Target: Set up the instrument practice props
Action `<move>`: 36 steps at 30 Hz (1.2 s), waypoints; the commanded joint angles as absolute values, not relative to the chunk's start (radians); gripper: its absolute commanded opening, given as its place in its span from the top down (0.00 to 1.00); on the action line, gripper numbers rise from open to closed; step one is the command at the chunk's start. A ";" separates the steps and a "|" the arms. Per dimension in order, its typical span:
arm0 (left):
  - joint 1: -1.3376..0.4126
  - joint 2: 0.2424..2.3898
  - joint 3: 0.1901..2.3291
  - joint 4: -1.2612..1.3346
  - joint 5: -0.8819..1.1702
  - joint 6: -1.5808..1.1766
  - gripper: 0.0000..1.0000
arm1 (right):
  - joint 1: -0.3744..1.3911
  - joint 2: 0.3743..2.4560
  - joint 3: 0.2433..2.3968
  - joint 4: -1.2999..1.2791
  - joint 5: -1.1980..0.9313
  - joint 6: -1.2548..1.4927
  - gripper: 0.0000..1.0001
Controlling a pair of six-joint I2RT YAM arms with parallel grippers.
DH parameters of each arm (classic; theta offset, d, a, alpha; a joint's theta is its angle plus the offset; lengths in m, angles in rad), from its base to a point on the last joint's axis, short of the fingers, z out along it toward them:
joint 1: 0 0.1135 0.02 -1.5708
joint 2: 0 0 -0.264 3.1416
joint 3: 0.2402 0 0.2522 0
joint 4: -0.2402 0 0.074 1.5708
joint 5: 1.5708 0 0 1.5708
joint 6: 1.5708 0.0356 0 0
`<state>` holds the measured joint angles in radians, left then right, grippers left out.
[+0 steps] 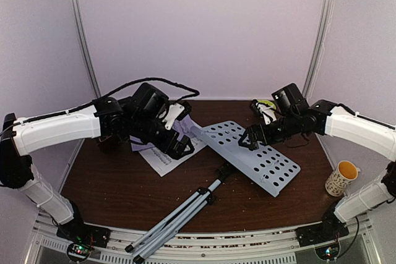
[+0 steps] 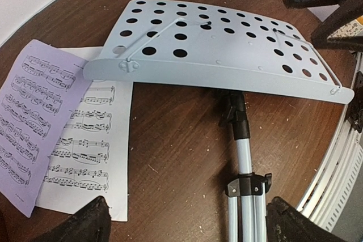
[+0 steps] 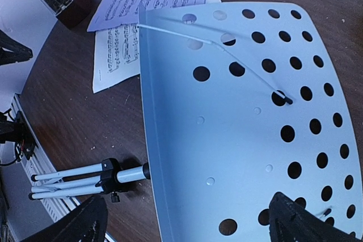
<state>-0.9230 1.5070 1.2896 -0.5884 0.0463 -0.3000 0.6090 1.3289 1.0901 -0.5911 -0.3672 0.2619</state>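
Music stand [image 1: 260, 156] lying down at mid-desk, its folded tripod [image 1: 179, 211] pointing to the near edge. Right gripper [image 1: 249, 137] — fingers spread — hovers over the stand's far side. Left gripper [image 1: 179, 146] — likewise spread — hangs above the two sheets [image 1: 158, 162], just beside the stand's left end.

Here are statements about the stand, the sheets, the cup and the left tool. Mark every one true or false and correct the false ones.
1. The music stand lies on the table with its tripod legs folded. True.
2. The lavender sheet rests on the stand's plate. False: it lies on the table, overlapping the white sheet.
3. The left tool grips the tripod. False: it is open and holds nothing.
4. The cup stands upright near the table's right edge. True.
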 commanded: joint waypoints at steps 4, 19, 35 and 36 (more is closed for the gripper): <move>-0.919 1.480 1.251 -0.495 0.040 -0.305 0.02 | 0.704 1.409 1.160 -0.665 -0.346 0.226 0.00; -0.918 1.415 1.170 -0.403 0.016 -0.318 0.02 | 0.841 1.513 1.216 -0.715 -0.251 0.224 0.00; -0.918 1.381 1.110 -0.347 0.017 -0.322 0.02 | 0.840 1.647 1.294 -0.799 -0.288 0.212 0.33; -0.919 1.383 1.109 -0.348 0.016 -0.322 0.02 | 0.840 1.649 1.295 -0.801 -0.291 0.212 0.37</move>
<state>-0.9230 1.4101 1.1233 -0.4080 0.0227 -0.3138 0.8383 1.6302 1.2671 -0.7734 -0.2779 0.2157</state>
